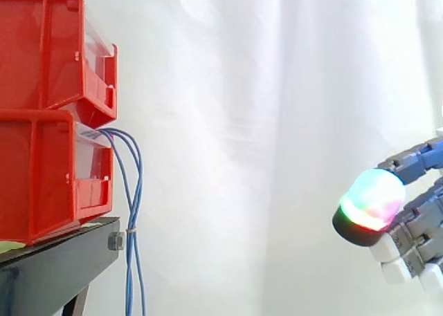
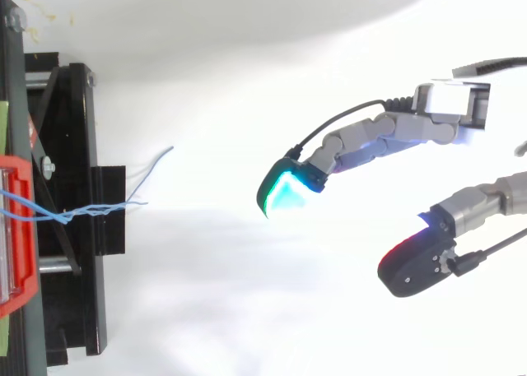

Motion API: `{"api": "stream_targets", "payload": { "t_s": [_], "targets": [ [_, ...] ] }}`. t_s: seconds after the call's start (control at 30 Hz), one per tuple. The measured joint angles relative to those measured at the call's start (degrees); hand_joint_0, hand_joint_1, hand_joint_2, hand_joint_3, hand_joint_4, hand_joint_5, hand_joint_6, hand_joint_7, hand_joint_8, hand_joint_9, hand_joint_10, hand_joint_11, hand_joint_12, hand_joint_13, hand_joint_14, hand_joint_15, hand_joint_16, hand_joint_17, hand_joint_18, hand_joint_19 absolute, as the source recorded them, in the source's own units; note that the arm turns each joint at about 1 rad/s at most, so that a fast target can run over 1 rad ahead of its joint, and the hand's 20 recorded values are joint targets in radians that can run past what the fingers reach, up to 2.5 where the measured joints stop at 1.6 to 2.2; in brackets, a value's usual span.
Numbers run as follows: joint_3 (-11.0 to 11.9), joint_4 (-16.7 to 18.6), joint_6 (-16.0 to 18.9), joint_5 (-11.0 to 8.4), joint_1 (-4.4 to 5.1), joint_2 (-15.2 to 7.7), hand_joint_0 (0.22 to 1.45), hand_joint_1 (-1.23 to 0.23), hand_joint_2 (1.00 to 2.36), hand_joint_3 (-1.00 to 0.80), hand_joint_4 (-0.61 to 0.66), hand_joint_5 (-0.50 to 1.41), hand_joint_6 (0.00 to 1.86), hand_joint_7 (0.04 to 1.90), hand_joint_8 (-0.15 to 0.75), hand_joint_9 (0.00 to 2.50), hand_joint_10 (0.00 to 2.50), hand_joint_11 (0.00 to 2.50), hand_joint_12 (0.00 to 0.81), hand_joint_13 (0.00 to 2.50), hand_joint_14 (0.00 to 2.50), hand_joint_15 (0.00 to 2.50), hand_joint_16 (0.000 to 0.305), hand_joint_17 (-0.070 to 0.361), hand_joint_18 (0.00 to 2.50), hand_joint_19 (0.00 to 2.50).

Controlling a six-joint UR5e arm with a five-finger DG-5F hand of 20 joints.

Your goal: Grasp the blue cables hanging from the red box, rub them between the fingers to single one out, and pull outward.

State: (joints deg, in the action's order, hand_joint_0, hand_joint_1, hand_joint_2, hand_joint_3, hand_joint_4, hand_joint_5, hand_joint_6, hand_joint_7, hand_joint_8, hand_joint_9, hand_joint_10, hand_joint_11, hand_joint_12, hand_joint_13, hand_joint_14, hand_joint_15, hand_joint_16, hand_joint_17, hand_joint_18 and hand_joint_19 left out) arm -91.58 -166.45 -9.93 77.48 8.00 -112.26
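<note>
Well apart, robot hand [image 2: 370, 134] spread, blue cables [image 1: 131, 219] dangling from red box [image 1: 41, 178]

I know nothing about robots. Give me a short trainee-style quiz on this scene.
1. True or false: the robot hand is gripping the blue cables.
2. The cables hang from: A) the robot hand, B) the lower red bin, C) a ceiling hook.
3. Fill in: in the side view, the robot hand is to the ____ of the cables.
Key: 1 false, it is open and apart from them; 2 B; 3 right.
</note>
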Motion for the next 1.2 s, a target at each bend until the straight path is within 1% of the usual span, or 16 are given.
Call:
{"api": "stream_targets", "payload": {
  "t_s": [0.2, 0.3, 0.43, 0.57, 0.7, 0.9, 1.03, 1.2],
  "targets": [
    [0.00, 3.22, -0.83, -1.59, 0.00, -0.05, 0.44, -0.55, 1.00, -0.50, 0.19, -0.23, 0.50, 0.66, 0.275, 0.50, 0.00, 0.03, 0.367, 0.45, 0.00, 0.13, 0.056, 0.127, 0.39, 0.37],
    [0.00, 3.99, -1.24, -2.49, 0.00, -0.05, 0.45, -0.55, 1.00, -0.50, 0.19, -0.23, 0.50, 0.66, 0.277, 0.51, 0.00, 0.05, 0.367, 0.45, 0.00, 0.14, 0.056, 0.127, 0.40, 0.38],
    [-0.01, 3.88, -1.59, -3.61, -0.05, -0.07, 0.45, -0.55, 1.00, -0.50, 0.19, -0.23, 0.50, 0.66, 0.279, 0.52, 0.00, 0.05, 0.366, 0.46, 0.00, 0.14, 0.056, 0.127, 0.41, 0.39],
    [-0.02, 2.58, -2.53, -4.11, -0.07, -0.06, 0.45, -0.55, 1.00, -0.50, 0.20, -0.23, 0.50, 0.66, 0.280, 0.53, 0.00, 0.06, 0.365, 0.47, 0.00, 0.14, 0.056, 0.126, 0.42, 0.40],
    [-0.01, 2.09, -4.02, -4.62, -0.03, -0.07, 0.45, -0.56, 1.00, -0.50, 0.20, -0.23, 0.50, 0.66, 0.282, 0.54, 0.00, 0.07, 0.367, 0.48, 0.00, 0.15, 0.056, 0.126, 0.43, 0.40],
    [-0.02, 3.00, -6.42, -7.08, 0.11, -0.10, 0.45, -0.55, 1.00, -0.50, 0.21, -0.22, 0.50, 0.67, 0.284, 0.55, 0.00, 0.07, 0.371, 0.50, 0.01, 0.17, 0.055, 0.125, 0.44, 0.41],
    [-0.02, 3.65, -6.84, -8.37, 0.32, -0.27, 0.45, -0.56, 1.00, -0.50, 0.22, -0.22, 0.50, 0.67, 0.288, 0.56, 0.00, 0.08, 0.372, 0.50, 0.00, 0.16, 0.055, 0.125, 0.44, 0.42],
    [-0.02, 4.69, -6.87, -9.45, 0.51, -1.51, 0.45, -0.56, 1.00, -0.50, 0.22, -0.22, 0.50, 0.67, 0.290, 0.56, 0.00, 0.09, 0.373, 0.50, 0.01, 0.16, 0.056, 0.125, 0.45, 0.42]
  ]
}}
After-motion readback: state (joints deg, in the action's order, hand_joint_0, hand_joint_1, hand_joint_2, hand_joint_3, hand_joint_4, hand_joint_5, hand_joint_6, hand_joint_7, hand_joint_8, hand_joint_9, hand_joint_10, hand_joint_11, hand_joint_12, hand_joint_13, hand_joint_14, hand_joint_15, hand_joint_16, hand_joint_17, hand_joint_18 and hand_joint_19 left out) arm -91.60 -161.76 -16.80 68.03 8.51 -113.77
